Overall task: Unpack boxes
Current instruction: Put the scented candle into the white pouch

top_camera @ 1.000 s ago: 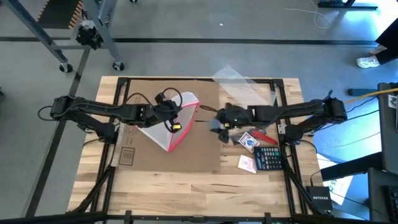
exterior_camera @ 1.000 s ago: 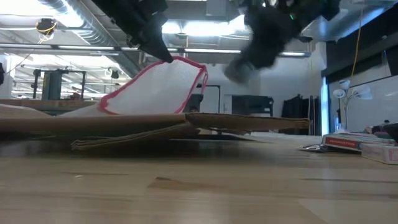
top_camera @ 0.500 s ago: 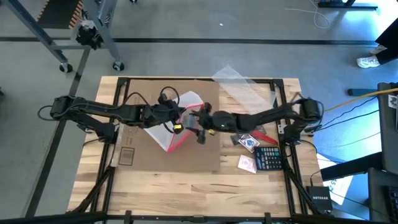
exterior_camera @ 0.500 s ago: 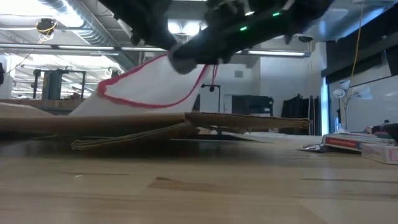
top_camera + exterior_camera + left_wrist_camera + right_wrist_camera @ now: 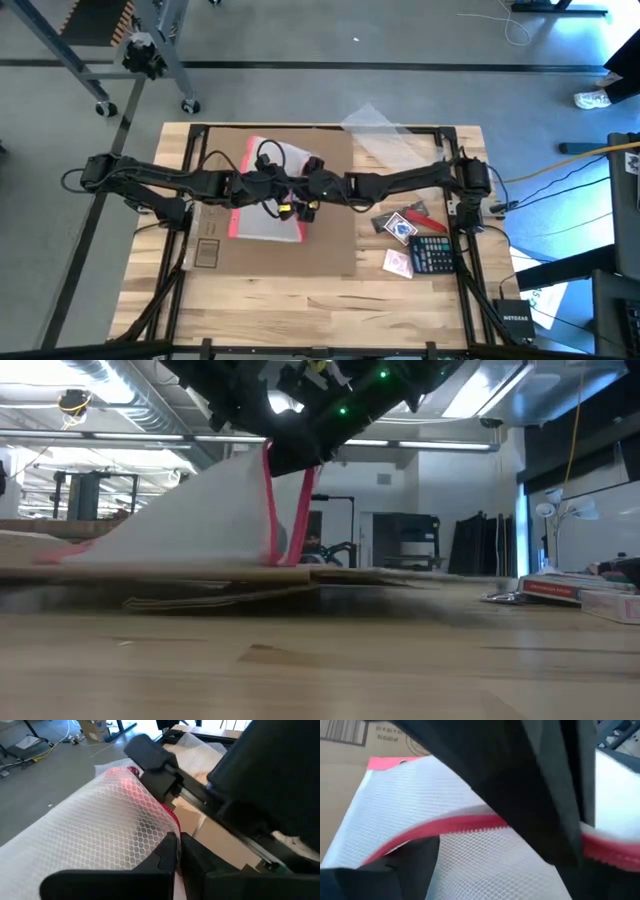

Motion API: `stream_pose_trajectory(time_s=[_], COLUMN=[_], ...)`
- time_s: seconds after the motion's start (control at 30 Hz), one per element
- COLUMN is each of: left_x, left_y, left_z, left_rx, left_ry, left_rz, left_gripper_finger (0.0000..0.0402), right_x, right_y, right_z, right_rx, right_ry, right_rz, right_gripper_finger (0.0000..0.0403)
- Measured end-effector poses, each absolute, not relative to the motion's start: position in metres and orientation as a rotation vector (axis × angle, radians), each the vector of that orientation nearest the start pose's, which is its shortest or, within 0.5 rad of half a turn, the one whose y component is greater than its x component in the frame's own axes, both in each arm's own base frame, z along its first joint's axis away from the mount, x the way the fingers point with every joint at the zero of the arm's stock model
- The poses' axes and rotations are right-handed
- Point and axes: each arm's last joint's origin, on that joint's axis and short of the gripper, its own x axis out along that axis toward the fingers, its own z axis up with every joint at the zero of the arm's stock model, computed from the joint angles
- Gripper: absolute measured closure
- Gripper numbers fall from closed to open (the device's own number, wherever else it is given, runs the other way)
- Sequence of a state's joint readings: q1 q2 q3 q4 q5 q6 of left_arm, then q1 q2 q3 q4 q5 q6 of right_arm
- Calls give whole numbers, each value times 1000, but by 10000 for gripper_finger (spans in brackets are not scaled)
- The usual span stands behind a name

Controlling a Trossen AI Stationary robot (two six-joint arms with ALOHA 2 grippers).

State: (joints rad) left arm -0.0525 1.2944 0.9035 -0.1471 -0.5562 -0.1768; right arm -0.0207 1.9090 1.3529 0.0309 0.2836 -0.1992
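Note:
The brown cardboard box (image 5: 330,250) lies flattened on the table. A clear mesh-patterned pouch (image 5: 262,205) with pink-red zip edges slopes up from it. My left gripper (image 5: 176,851) comes from the table's left and is shut on the pouch's raised edge. My right gripper (image 5: 308,200) reaches in from the table's right and stands open right beside it. In the right wrist view its fingers stand on either side of the pouch's pink edge (image 5: 445,827). Whether they touch the edge I cannot tell. My left gripper pinches the pouch's pink zip edge (image 5: 172,817) between its two shut fingers. The fingers slant down from the table's left. The pouch hangs tilted below them (image 5: 190,520), and its low end (image 5: 60,552) lies on the cardboard.
Right of the box lie a dark calculator (image 5: 432,255), a red card pack (image 5: 400,228) and a pink pack (image 5: 397,263). A clear plastic sheet (image 5: 385,135) lies at the far right. Bare wood runs along the table's near edge (image 5: 300,310).
My right gripper has swung toward the table's left, rolling as it went, up to the pouch and my left gripper. The pouch, which stood as a peaked shape, has spread out toward the table's left. Its low end now lies farther out on the cardboard.

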Motion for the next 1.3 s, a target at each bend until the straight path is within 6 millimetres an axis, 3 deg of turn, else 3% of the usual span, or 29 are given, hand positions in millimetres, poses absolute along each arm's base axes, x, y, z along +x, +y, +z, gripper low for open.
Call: stream_pose_trajectory(time_s=[0.27, 0.47, 0.67, 0.9, 1.13, 1.3], left_x=[276, 275, 275, 274, 272, 272], left_y=[2, 3, 3, 3, 3, 4], left_z=[269, 268, 268, 266, 264, 264], left_rx=[-27, -69, -68, -58, -46, -48], left_ry=[495, 499, 503, 522, 556, 550], left_rz=[553, 568, 570, 570, 572, 574], left_gripper_finger=[394, 394, 394, 394, 394, 394], right_x=[425, 420, 406, 367, 328, 330], right_y=[-37, -48, -42, -24, -6, 2], right_z=[225, 223, 222, 225, 201, 170], right_rx=[-336, -226, -196, -83, 22, 61], right_ry=[618, 620, 770, 954, 818, 626], right_rz=[-211, 49, 96, 67, -43, -108], right_gripper_finger=[75, 75, 75, 75, 75, 75])
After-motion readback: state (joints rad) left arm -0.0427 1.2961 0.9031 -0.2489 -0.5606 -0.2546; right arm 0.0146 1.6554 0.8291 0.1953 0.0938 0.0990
